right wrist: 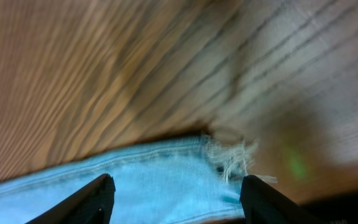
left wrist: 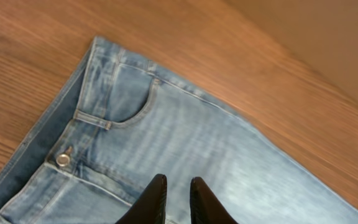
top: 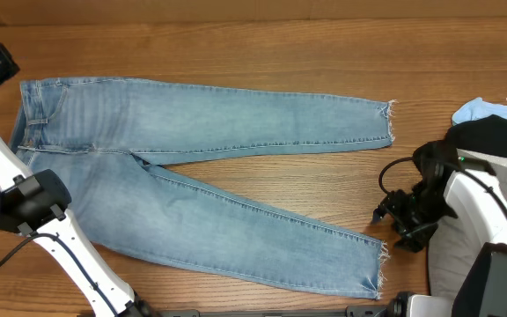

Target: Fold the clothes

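Faded, fray-hemmed denim jeans (top: 192,167), legs splayed, flat on wood-grain table (top: 236,53). Left gripper (left wrist: 178,180) barely parted, right gripper (right wrist: 177,180) wide; both empty.

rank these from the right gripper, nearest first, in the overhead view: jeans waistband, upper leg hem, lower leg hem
1. Lower leg hem, just below the right gripper.
2. Upper leg hem, higher up, above the gripper.
3. Waistband, at the far left end.

Evenly lit from above, shadows soft, overhead view sharp, rt wrist view motion-blurred, table (right wrist: 104,62) grain smeared, green flare seen.
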